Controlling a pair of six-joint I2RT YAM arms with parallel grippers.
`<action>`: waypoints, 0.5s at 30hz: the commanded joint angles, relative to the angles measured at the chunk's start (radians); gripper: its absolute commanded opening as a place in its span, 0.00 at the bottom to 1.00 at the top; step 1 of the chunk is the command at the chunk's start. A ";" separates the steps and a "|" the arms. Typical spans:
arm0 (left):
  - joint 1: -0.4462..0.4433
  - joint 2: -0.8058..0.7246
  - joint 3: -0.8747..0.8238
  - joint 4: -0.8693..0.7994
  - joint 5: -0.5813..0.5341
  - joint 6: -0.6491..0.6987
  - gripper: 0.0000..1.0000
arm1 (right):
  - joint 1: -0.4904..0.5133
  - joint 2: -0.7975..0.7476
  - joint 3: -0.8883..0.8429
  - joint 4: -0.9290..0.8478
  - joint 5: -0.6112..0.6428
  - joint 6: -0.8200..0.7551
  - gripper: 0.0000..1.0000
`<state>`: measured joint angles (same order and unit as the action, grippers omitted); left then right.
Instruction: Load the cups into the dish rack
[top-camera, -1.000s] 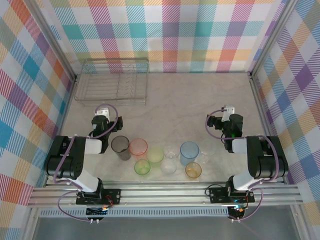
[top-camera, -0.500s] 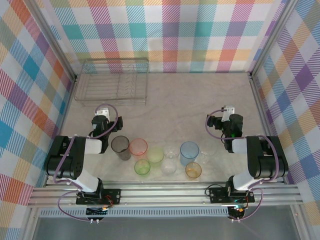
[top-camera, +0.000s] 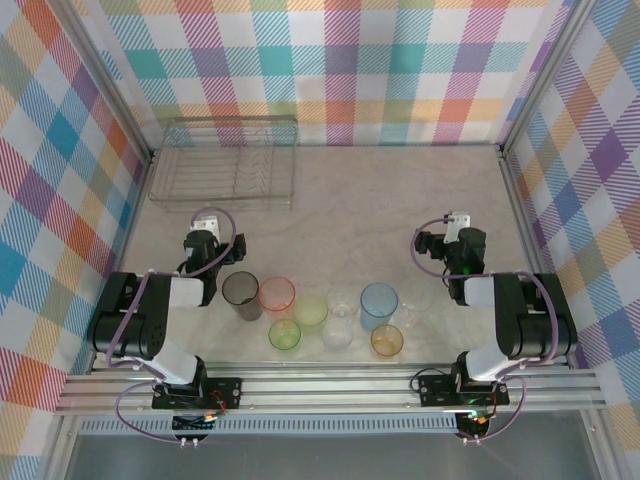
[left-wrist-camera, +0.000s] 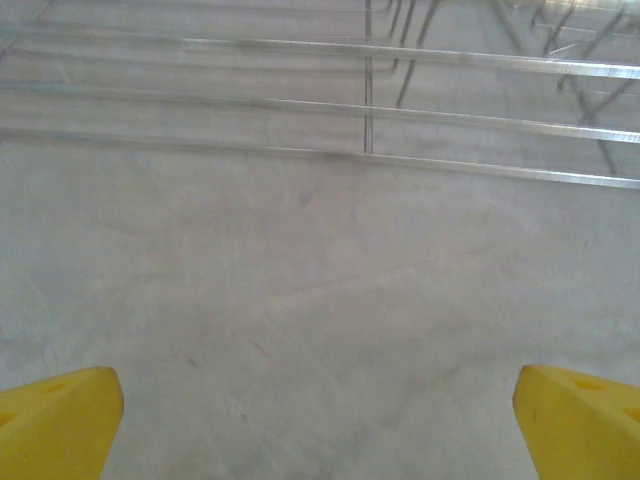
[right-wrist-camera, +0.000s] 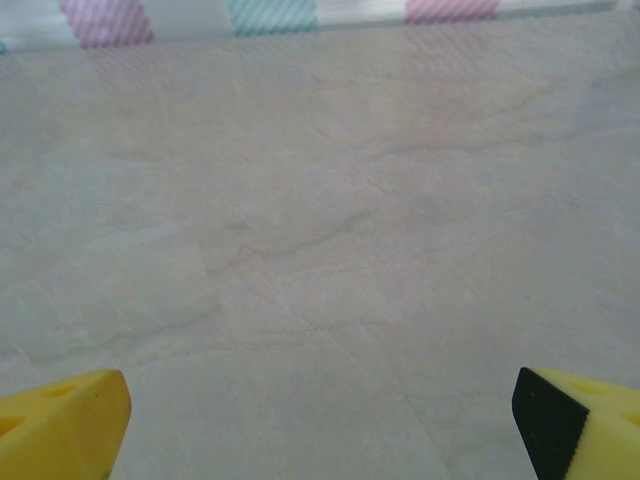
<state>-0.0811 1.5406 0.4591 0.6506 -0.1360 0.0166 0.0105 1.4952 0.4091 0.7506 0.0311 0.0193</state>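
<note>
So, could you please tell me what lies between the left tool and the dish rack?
Nothing: only bare tabletop lies between the open left tool and the dish rack, as the left wrist view shows.

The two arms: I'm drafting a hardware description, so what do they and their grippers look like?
The left arm and right arm have chunky black links with white-grey segments and looping mauve cables. The wrist views show yellow wedge-shaped fingertips; one right fingertip carries a black ridged pad.
</note>
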 joint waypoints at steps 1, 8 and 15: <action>-0.025 -0.114 0.167 -0.286 -0.102 -0.014 1.00 | 0.006 -0.161 0.100 -0.298 0.112 0.071 0.99; -0.025 -0.292 0.433 -0.749 -0.234 -0.157 1.00 | 0.001 -0.247 0.436 -0.937 0.005 0.301 0.99; -0.026 -0.393 0.553 -1.071 -0.235 -0.280 1.00 | 0.029 -0.063 0.755 -1.141 -0.372 0.523 0.94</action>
<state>-0.1020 1.1664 0.9703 -0.1658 -0.3431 -0.1780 0.0204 1.3533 1.0744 -0.2092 -0.1440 0.4053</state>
